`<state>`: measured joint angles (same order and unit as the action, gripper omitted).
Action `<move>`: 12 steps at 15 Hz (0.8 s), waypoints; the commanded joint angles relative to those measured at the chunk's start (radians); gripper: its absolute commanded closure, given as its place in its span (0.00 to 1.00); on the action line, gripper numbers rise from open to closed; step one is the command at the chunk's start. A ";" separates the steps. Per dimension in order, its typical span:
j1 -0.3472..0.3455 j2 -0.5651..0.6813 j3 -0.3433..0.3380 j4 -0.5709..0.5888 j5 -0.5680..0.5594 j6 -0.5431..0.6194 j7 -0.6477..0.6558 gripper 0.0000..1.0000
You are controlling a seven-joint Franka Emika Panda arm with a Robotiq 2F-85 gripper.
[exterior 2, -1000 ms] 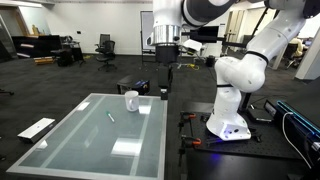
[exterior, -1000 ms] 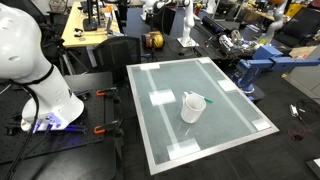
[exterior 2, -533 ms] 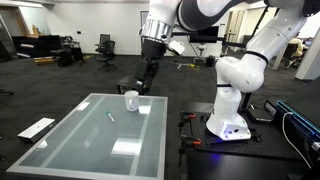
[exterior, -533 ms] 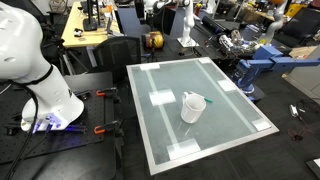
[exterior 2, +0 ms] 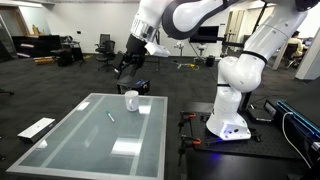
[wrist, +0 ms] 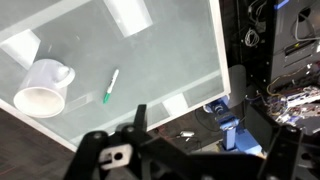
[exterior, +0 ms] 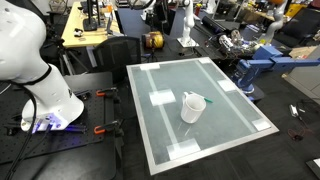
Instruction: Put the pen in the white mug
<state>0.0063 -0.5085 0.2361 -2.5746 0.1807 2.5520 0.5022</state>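
On the table [wrist: 165,50] — thin green pen [wrist: 110,86], beside white mug [wrist: 45,86]

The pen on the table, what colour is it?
The pen is green and whitish, clearest in the wrist view.

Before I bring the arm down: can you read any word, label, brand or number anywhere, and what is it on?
No text can be read in any view.
White mug: plain, no print on the sides that show.
Pen: too small to show any marking.
Glass table: pale patches only, no writing.
Background lab gear: any labels are too small and blurred to read.
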 commanded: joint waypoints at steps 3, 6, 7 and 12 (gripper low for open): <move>-0.138 0.103 0.051 0.062 -0.140 0.077 0.209 0.00; -0.177 0.137 0.052 0.081 -0.215 0.080 0.312 0.00; -0.181 0.149 0.047 0.088 -0.236 0.075 0.337 0.00; -0.182 0.207 0.017 0.102 -0.292 0.079 0.433 0.00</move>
<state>-0.1697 -0.3507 0.2642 -2.5003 -0.0798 2.6180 0.8734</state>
